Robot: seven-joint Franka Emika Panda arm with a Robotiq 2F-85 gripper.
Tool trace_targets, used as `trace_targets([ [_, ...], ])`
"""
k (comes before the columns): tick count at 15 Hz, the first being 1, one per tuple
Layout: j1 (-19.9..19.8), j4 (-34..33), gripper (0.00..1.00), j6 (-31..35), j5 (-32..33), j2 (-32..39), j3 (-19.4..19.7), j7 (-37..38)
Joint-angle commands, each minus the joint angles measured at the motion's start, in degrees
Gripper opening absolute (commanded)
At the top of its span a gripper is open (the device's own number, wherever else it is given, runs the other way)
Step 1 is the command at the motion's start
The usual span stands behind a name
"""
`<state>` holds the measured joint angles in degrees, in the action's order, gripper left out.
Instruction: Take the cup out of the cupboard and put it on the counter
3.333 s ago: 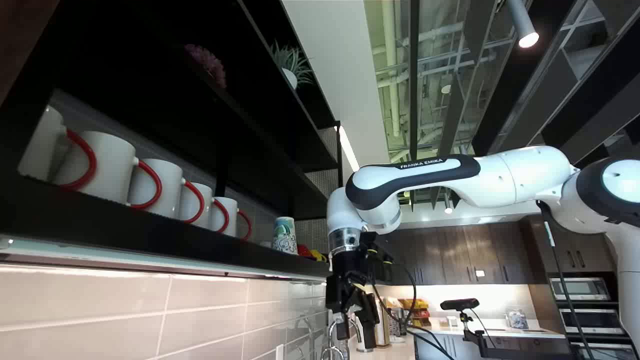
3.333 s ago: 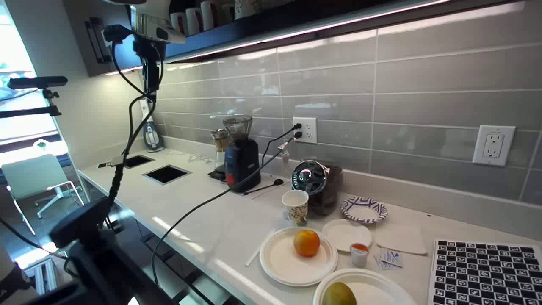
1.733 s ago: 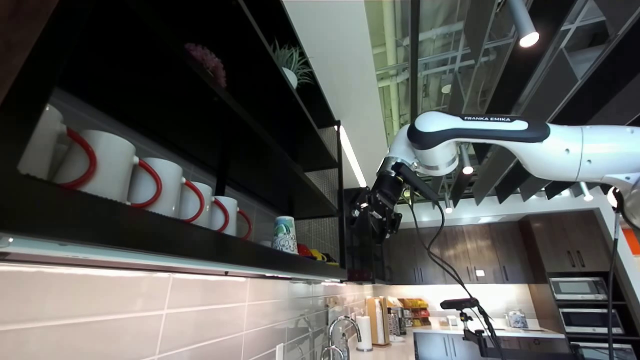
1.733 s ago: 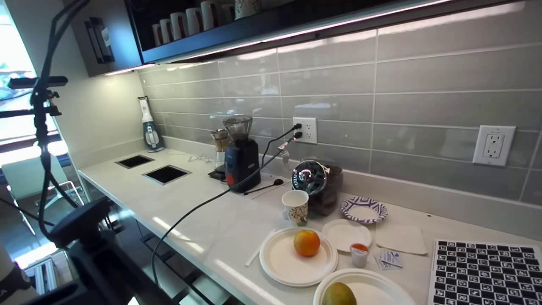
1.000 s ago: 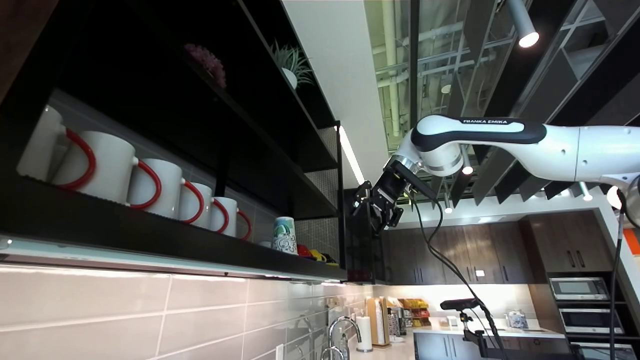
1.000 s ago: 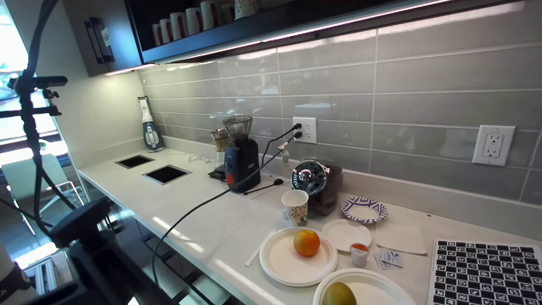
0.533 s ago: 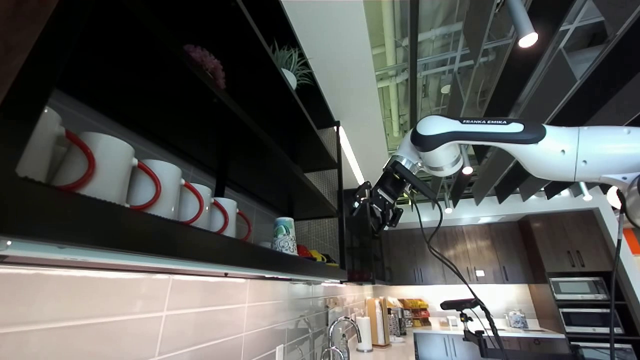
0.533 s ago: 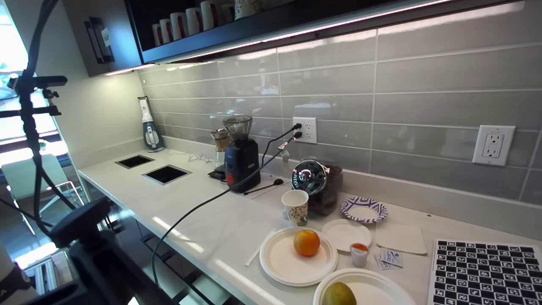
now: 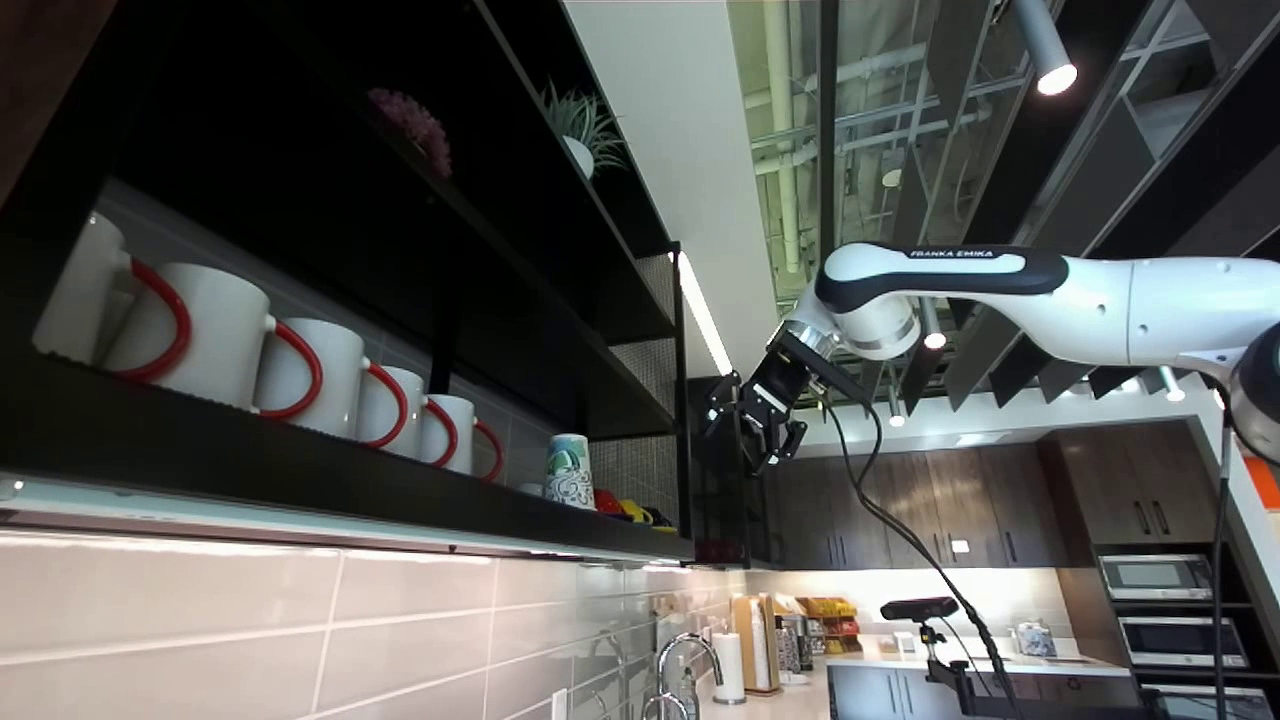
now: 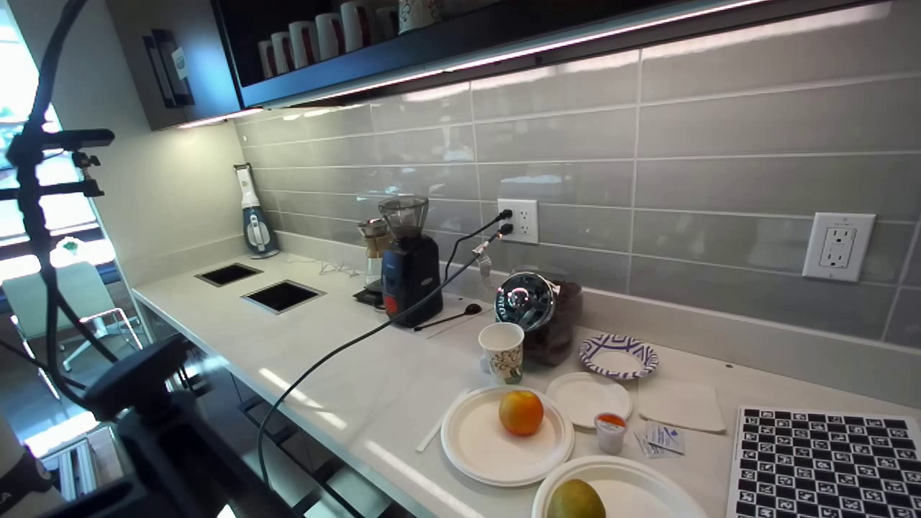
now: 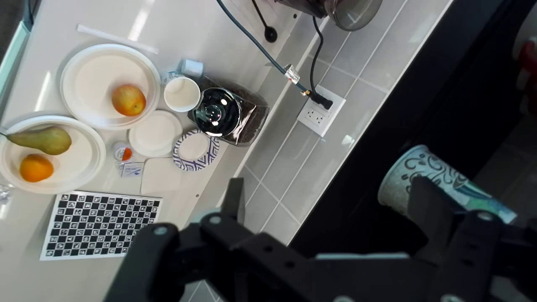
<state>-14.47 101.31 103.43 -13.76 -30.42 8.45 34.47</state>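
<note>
The cup [image 9: 570, 470], a paper cup with a teal-green pattern, stands upside down on the lower shelf of the dark cupboard [image 9: 330, 475], beyond the row of mugs. Its lower part shows at the top edge of an exterior view [image 10: 420, 14]. In the wrist view the cup [image 11: 419, 167] is at the right, partly covered by the right finger [image 11: 432, 209]. My gripper [image 9: 742, 438] is open and empty, tilted, in front of the shelf's far end. In the wrist view the gripper's [image 11: 330, 186] fingers are wide apart. The counter [image 10: 345, 403] lies below.
White mugs [image 9: 210, 330] with red handles stand on the same shelf; red and yellow items [image 9: 635, 510] lie beyond the cup. On the counter are a paper cup [image 10: 501, 352], plates with fruit [image 10: 468, 460], a lidded jar [image 10: 561, 324], a grinder [image 10: 411, 273] and a checkered board [image 10: 827, 460].
My gripper has risen from pointing down at the shelf's far end to a tilted pose higher up. In the last half second the arm shifts slightly. The cup has not moved.
</note>
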Motion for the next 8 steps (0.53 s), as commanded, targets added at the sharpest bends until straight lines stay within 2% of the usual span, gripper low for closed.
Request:
trace_targets([
  [1, 0.1, -9.0, 1.0, -2.0, -2.0, 8.0, 2.4, 1.4],
  [5, 1.5, -18.6, 1.0, -4.9, -4.6, 16.5, 4.8, 0.2],
  [8, 1.9, -23.9, 1.0, -3.9, -4.3, 21.7, 4.7, -1.6],
])
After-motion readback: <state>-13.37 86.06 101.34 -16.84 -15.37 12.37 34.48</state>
